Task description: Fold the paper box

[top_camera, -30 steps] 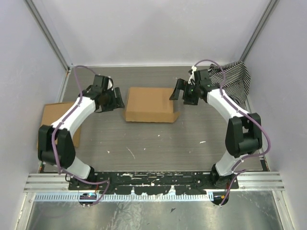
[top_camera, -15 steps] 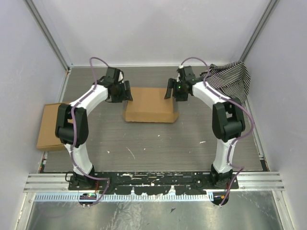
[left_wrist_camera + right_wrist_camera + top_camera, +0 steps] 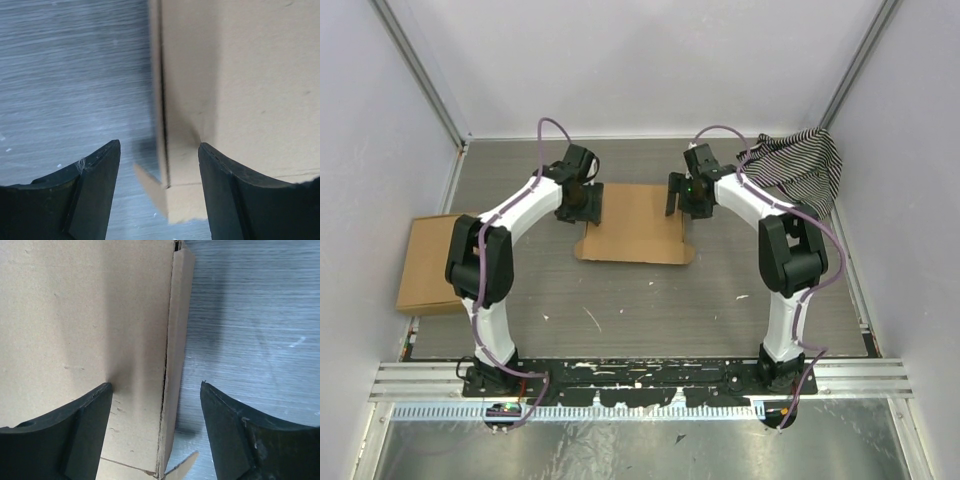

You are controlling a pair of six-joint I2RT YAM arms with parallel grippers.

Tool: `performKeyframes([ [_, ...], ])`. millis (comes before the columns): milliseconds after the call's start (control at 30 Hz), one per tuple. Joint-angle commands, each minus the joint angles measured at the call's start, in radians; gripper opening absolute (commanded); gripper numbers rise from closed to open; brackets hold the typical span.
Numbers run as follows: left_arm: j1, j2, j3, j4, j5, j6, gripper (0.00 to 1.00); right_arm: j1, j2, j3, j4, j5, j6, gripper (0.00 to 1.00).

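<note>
- Two grippers, both with jaws wide apart, clamping nothing.
- Left gripper (image 3: 588, 203) straddles the left edge of the paper box (image 3: 632, 222).
- Right gripper (image 3: 678, 195) straddles its right edge flap.
- One paper box, mid-table (image 3: 650, 300), between them.
- One cardboard piece (image 3: 425, 262) far left; one striped cloth (image 3: 800, 165) in the back-right corner.

A grey, wood-grained table (image 3: 650, 300) forms the floor of a small booth closed in by plain pale walls: a back wall (image 3: 640, 70), a left wall (image 3: 360, 200) and a right wall (image 3: 920, 200), with slanting metal posts (image 3: 420, 70) at the far corners. The light is soft and even, and white scuffs (image 3: 592, 318) mark the table's middle. A metal rail (image 3: 420, 378) runs along the near edge, a striped cloth (image 3: 800, 165) lies bunched in the far right corner, and a flat cardboard piece (image 3: 425, 265) lies at the left edge.
</note>
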Motion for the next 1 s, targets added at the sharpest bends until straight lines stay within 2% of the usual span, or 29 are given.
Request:
performKeyframes([
  [0, 0.009, -0.165, -0.038, -0.001, -0.134, 0.027, 0.71, -0.003, -0.150, -0.015, 0.025, 0.164, -0.030, 0.77],
  [67, 0.009, -0.257, -0.074, 0.027, -0.132, 0.011, 0.73, -0.003, -0.213, -0.032, 0.055, 0.196, -0.009, 0.78],
  [100, 0.009, -0.312, -0.103, 0.049, -0.122, -0.001, 0.73, -0.003, -0.256, -0.051, 0.079, 0.203, 0.009, 0.74],
  [133, 0.009, -0.361, -0.139, 0.075, -0.104, -0.016, 0.74, -0.002, -0.300, -0.075, 0.106, 0.202, 0.035, 0.65],
  [200, 0.008, -0.497, -0.267, 0.169, -0.070, -0.081, 0.75, -0.004, -0.415, -0.155, 0.150, 0.155, 0.106, 0.58],
  [267, 0.008, -0.603, -0.391, 0.216, -0.131, -0.252, 0.73, -0.002, -0.539, -0.302, 0.236, 0.062, 0.157, 0.51],
  [333, 0.006, -0.715, -0.502, 0.249, -0.150, -0.338, 0.70, -0.003, -0.646, -0.529, 0.386, -0.068, 0.193, 0.47],
  [367, 0.005, -0.761, -0.545, 0.249, -0.153, -0.374, 0.68, -0.004, -0.685, -0.627, 0.482, -0.138, 0.199, 0.50],
  [400, 0.002, -0.798, -0.582, 0.249, -0.153, -0.395, 0.67, -0.004, -0.718, -0.700, 0.588, -0.190, 0.215, 0.61],
  [467, -0.005, -0.867, -0.639, 0.255, -0.156, -0.417, 0.64, -0.004, -0.759, -0.781, 0.639, -0.204, 0.265, 0.90],
  [500, -0.007, -0.892, -0.656, 0.250, -0.155, -0.419, 0.62, -0.003, -0.765, -0.787, 0.632, -0.205, 0.267, 0.96],
  [533, -0.007, -0.915, -0.671, 0.244, -0.155, -0.411, 0.62, 0.000, -0.768, -0.787, 0.623, -0.217, 0.260, 0.96],
  [567, -0.007, -0.932, -0.682, 0.241, -0.154, -0.395, 0.61, 0.009, -0.777, -0.783, 0.602, -0.213, 0.247, 0.89],
  [600, -0.005, -0.945, -0.693, 0.250, -0.138, -0.361, 0.61, 0.028, -0.786, -0.768, 0.551, -0.142, 0.232, 0.84],
  [633, -0.006, -0.957, -0.706, 0.268, -0.109, -0.324, 0.62, 0.052, -0.796, -0.754, 0.501, -0.074, 0.211, 0.85],
  [700, -0.006, -0.960, -0.738, 0.322, -0.051, -0.296, 0.62, 0.120, -0.814, -0.753, 0.450, 0.034, 0.181, 0.93],
  [767, -0.007, -0.935, -0.774, 0.390, -0.042, -0.299, 0.66, 0.164, -0.808, -0.758, 0.426, 0.109, 0.157, 0.97],
  [867, -0.007, -0.831, -0.750, 0.390, -0.033, -0.282, 0.69, 0.190, -0.739, -0.750, 0.407, 0.143, 0.125, 0.96],
  [967, -0.010, -0.703, -0.681, 0.310, -0.055, -0.264, 0.68, 0.208, -0.659, -0.734, 0.389, 0.189, 0.108, 0.91],
])
